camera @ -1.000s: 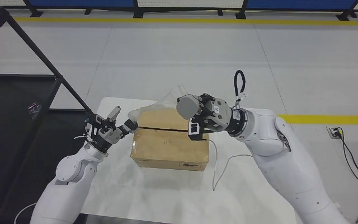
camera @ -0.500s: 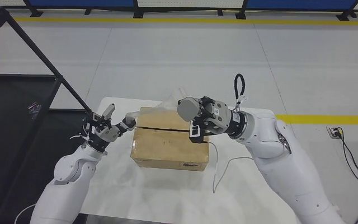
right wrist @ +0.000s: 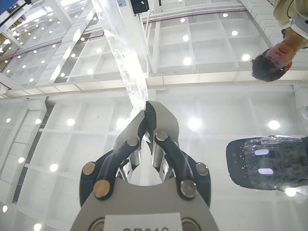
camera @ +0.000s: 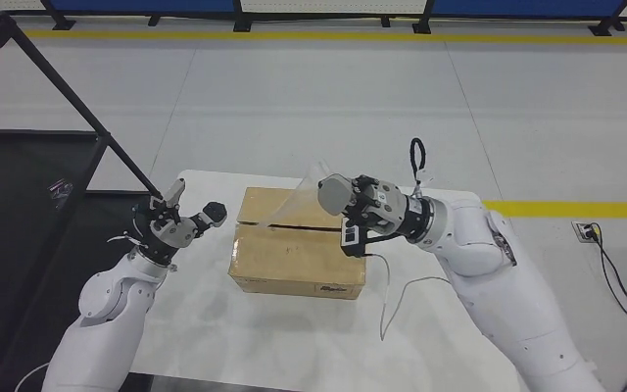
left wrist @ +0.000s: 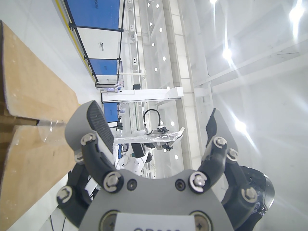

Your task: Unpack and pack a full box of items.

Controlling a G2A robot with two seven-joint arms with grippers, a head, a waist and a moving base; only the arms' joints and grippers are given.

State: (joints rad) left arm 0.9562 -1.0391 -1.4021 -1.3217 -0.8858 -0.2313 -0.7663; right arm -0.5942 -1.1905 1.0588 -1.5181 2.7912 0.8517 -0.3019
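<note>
A: What is the biggest thing here?
B: The white table (camera: 294, 338). A brown box (camera: 294, 257) stands in the middle of it, with the flaps closed and a seam across the top.
A: And the arms?
B: One is on each side. The right gripper (camera: 334, 192) is above the far right part of the box top and points upward. The left gripper (camera: 196, 199) is to the left of the box, near it but not touching.
A: Are the fingers closed?
B: On the right gripper (right wrist: 146, 106) they are pressed together on the end of a clear strip (right wrist: 122, 61). On the left gripper (left wrist: 154, 118) they are wide apart, with nothing between them.
A: Where does the strip (camera: 297, 201) go?
B: It goes slanting down from the right gripper to the box top, near the seam.
A: Anything smaller?
B: A thin white cable (camera: 388, 294) lies on the table, just right of the box.
</note>
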